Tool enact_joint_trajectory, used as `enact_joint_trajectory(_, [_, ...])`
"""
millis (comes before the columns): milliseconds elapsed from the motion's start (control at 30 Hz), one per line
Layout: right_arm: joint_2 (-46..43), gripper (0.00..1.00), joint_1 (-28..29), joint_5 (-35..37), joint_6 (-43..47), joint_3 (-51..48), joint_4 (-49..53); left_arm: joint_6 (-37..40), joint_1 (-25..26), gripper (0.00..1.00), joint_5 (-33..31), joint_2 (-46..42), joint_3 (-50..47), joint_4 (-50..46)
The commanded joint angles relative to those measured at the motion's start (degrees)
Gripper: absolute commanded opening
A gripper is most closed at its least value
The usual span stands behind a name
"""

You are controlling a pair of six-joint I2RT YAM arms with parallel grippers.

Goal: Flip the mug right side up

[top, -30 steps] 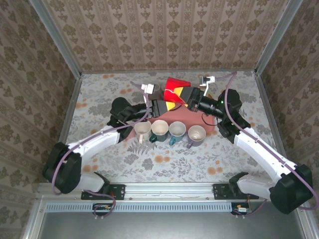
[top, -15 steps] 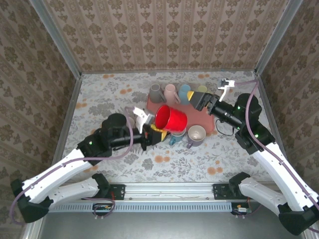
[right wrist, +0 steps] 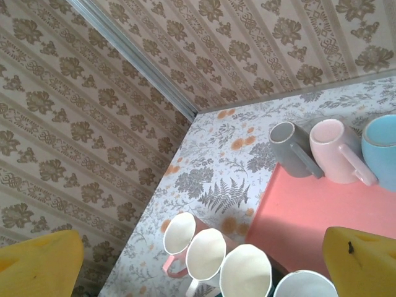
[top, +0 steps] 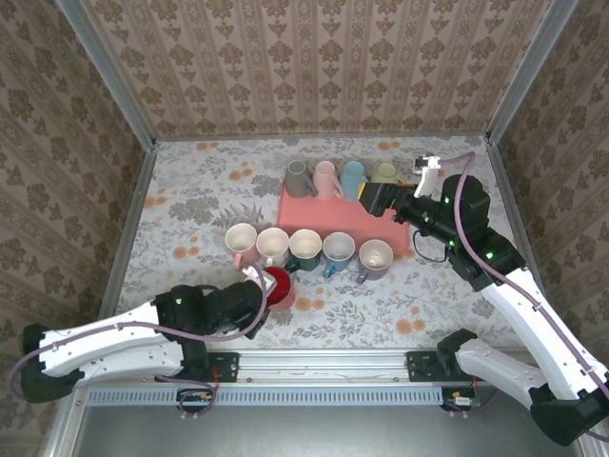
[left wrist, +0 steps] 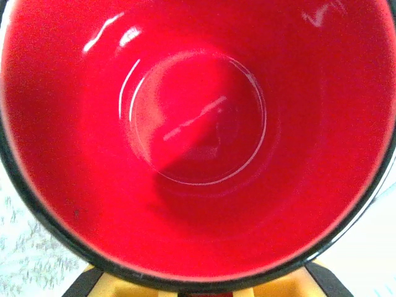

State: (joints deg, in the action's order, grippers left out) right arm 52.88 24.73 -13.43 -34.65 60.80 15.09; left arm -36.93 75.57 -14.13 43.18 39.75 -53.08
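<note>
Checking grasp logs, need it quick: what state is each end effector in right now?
Left end effector: closed on the red mug.
Right end effector: open, holding nothing.

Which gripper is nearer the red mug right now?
Left. The left gripper has the red mug in its jaws; the right gripper hangs over the far right end of the pink tray, well away.

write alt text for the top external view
The left claw grips a red mug near the table's front edge. Beyond it, five mugs line a pink tray's near side, four more its far side, where the open right claw hovers.
</note>
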Motion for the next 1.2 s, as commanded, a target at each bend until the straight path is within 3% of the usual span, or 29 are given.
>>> enact_joint_trajectory(0, [0.27,1.0,-0.17,0.78,1.97,0.53,1.08,-8.53,1.76,0.0,-3.94,-0.07,-1.33,-2.86])
enact_joint_trajectory(367, [2.02,1.0,-0.2,-0.4,2.24,0.31,0.26,-19.18,1.66,0.0,-4.46,2.36,-7.48,-2.67])
enact_joint_trajectory(800, [3.81,1.0,-0.17,-2.13,1.7,0.13,-0.92,-15.09,-8.09,0.0,-3.0,7.39,-11.77,6.68])
enact_joint_trajectory(1067, [4.15,1.0,-0.21,-2.3,1.51,-0.63,-1.84,-16.19,-9.59,0.28,-2.04,7.48,-11.8,4.57])
enact_joint_trajectory(1167, [4.55,1.0,-0.21,-2.31,1.71,-0.5,-1.79,-16.85,-9.24,0.33,-2.07,6.52,-11.45,2.66])
